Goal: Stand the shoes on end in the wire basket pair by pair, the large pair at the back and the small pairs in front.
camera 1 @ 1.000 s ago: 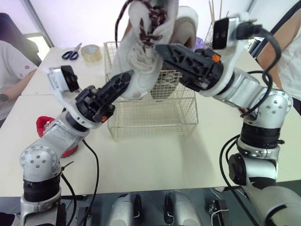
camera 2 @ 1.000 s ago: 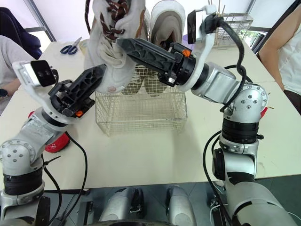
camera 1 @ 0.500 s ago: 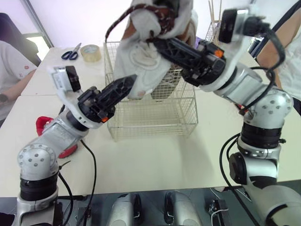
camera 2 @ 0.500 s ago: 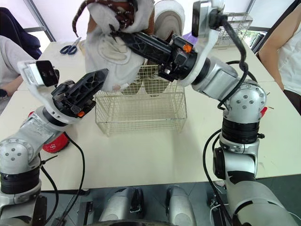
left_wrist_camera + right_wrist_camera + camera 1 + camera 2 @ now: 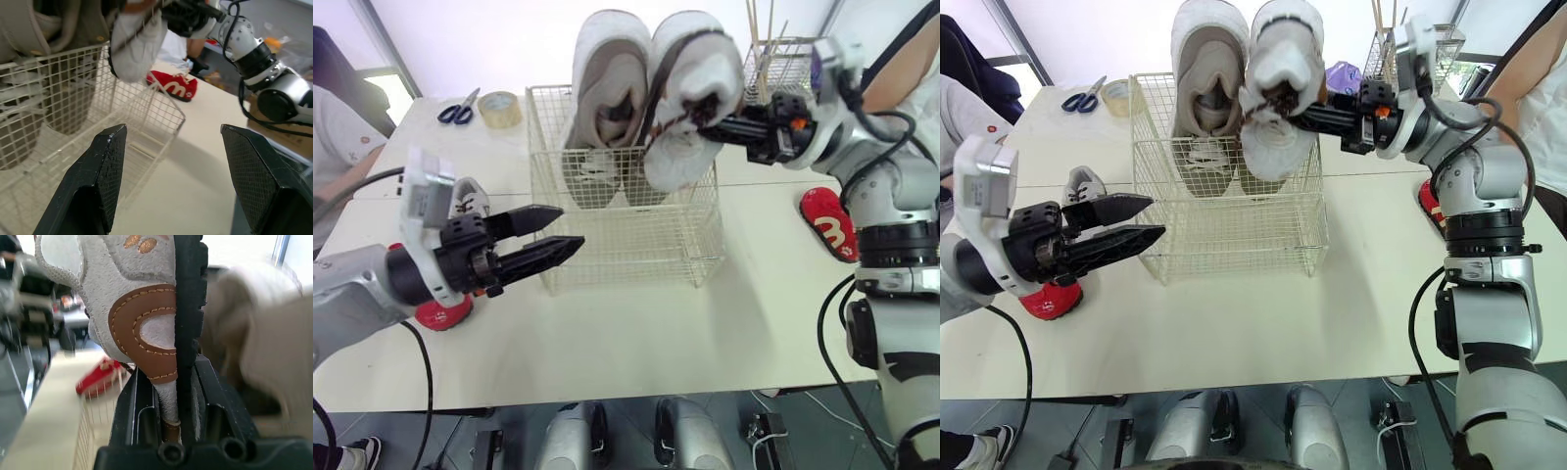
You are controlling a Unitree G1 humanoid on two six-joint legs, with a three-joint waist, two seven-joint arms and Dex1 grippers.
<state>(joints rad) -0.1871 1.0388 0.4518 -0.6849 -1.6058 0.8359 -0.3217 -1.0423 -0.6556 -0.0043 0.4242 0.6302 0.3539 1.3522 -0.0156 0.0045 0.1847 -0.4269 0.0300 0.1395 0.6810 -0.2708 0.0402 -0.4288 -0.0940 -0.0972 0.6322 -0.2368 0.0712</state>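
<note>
Table (image 5: 636, 333): basket (image 5: 626, 245), red shoe (image 5: 829, 223), scissors (image 5: 457, 106), tape (image 5: 499, 108)

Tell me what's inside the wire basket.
Two large shoes stand on end at the back of the wire basket. The right tool holds a third shoe at the back rim; the basket floor behind them is covered.

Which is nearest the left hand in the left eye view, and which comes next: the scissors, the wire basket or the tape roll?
1. wire basket: right in front of the left hand, almost at its fingertips.
2. tape roll: far back, off the basket's rear left corner.
3. scissors: beside the tape roll, one step further left, so farthest.
</note>
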